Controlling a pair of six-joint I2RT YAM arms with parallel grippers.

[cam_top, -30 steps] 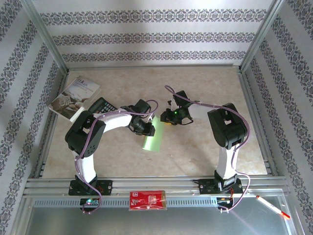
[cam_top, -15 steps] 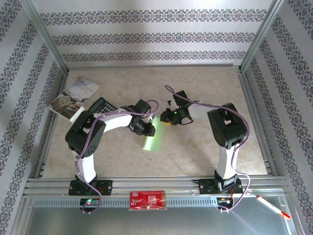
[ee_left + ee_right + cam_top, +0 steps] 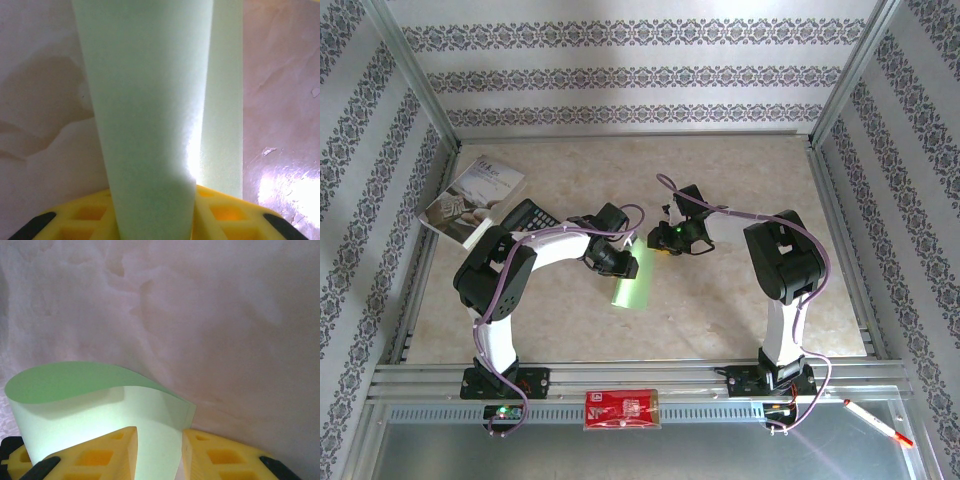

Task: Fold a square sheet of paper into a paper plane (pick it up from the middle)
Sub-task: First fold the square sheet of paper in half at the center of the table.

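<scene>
The thin light green sheet of paper (image 3: 631, 287), folded into a long narrow strip, is stretching from the two grippers toward the near side, over the middle of the beige marbled tabletop (image 3: 740, 180). It is sitting just where it was a second ago, and I see nothing shifting. The left gripper (image 3: 622, 262) is at the strip's left edge, about midway along, its yellow fingers (image 3: 225, 212) standing a little apart with the paper running out between them. The right gripper (image 3: 660, 238) is meeting the far end from the right, a curl of paper filling the gap between its yellow fingers (image 3: 107, 455). Whether either is pinching the paper, I cannot tell. The black calculator (image 3: 528, 215) and the grey-white printed booklet (image 3: 475, 198) are lying at the far left.
</scene>
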